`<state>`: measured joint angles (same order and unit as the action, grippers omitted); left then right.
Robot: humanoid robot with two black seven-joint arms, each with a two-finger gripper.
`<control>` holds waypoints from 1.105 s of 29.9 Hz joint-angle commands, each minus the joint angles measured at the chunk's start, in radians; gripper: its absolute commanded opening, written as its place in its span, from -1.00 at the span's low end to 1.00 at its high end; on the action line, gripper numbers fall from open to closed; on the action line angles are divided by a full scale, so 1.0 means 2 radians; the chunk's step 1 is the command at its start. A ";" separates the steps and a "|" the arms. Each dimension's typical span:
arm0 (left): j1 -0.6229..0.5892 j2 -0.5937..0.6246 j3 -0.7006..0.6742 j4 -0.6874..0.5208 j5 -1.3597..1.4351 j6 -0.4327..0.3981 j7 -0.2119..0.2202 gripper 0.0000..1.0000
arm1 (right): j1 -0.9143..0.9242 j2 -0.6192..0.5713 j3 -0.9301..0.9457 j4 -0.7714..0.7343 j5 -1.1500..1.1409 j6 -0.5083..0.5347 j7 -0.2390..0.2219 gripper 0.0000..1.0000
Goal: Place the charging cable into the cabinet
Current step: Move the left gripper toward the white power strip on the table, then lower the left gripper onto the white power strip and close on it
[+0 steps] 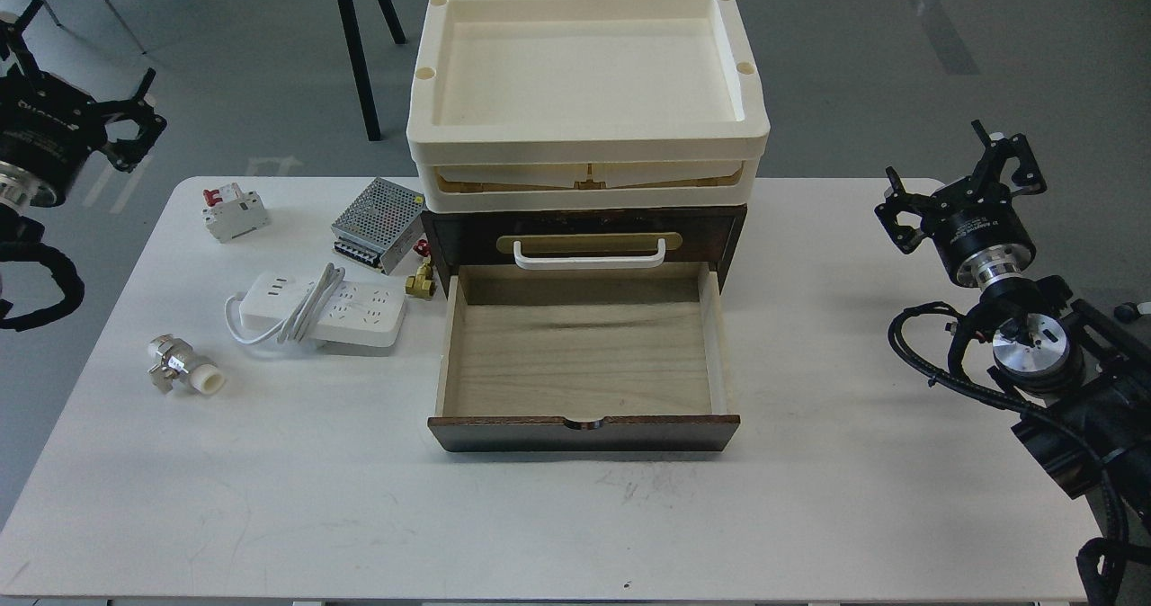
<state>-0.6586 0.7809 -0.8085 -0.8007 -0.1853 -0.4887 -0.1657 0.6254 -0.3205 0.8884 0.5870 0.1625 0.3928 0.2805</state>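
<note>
With your left gripper (85,93) spread and empty, bring it down onto the charging cable (315,309) lying just left of the cabinet (584,354), pinching strip and looped cord together.

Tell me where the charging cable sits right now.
In the head view the charging cable lies on the white table, left of the cabinet's open drawer, just in front of the silver power-supply box.
</note>
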 commanded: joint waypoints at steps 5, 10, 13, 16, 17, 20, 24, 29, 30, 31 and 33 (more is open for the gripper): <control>-0.027 0.080 -0.001 -0.078 0.274 0.000 -0.002 1.00 | -0.001 0.000 -0.002 0.000 0.000 0.000 0.000 1.00; -0.020 0.112 0.001 -0.174 0.406 0.000 -0.005 0.99 | -0.001 0.000 -0.002 0.003 -0.001 0.001 -0.001 1.00; -0.017 0.110 0.014 -0.198 0.508 0.014 -0.012 0.99 | -0.001 0.000 -0.004 0.003 -0.001 0.001 0.000 1.00; -0.017 0.108 0.048 -0.222 0.657 0.048 -0.013 0.98 | -0.001 0.000 -0.004 0.003 -0.001 0.001 0.000 1.00; -0.016 0.107 0.059 -0.225 0.707 0.066 -0.014 0.98 | -0.001 0.000 -0.004 0.003 -0.001 0.000 0.000 1.00; -0.015 0.097 0.098 -0.225 0.811 0.110 -0.014 0.98 | -0.001 0.000 -0.004 0.003 -0.001 0.000 0.000 1.00; -0.015 0.080 0.169 -0.219 0.892 0.164 -0.008 0.91 | -0.001 0.000 -0.004 0.003 -0.001 -0.001 0.000 1.00; -0.015 0.021 0.245 -0.180 0.956 0.227 -0.005 0.88 | -0.001 0.001 -0.005 0.004 -0.001 -0.001 0.000 1.00; -0.015 0.007 0.252 -0.166 0.971 0.233 -0.005 0.85 | -0.001 0.000 -0.005 0.004 -0.001 -0.001 0.000 1.00; -0.015 -0.005 0.258 -0.147 0.985 0.237 -0.005 0.83 | -0.001 0.001 -0.005 0.004 -0.001 -0.001 0.000 1.00; -0.015 -0.026 0.261 -0.114 0.998 0.241 -0.007 0.77 | -0.001 0.001 -0.005 0.004 -0.001 -0.002 0.000 1.00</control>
<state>-0.6881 0.7923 -0.3085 -1.1171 1.7603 -0.0275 -0.1772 0.6241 -0.3205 0.8789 0.5950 0.1609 0.3911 0.2807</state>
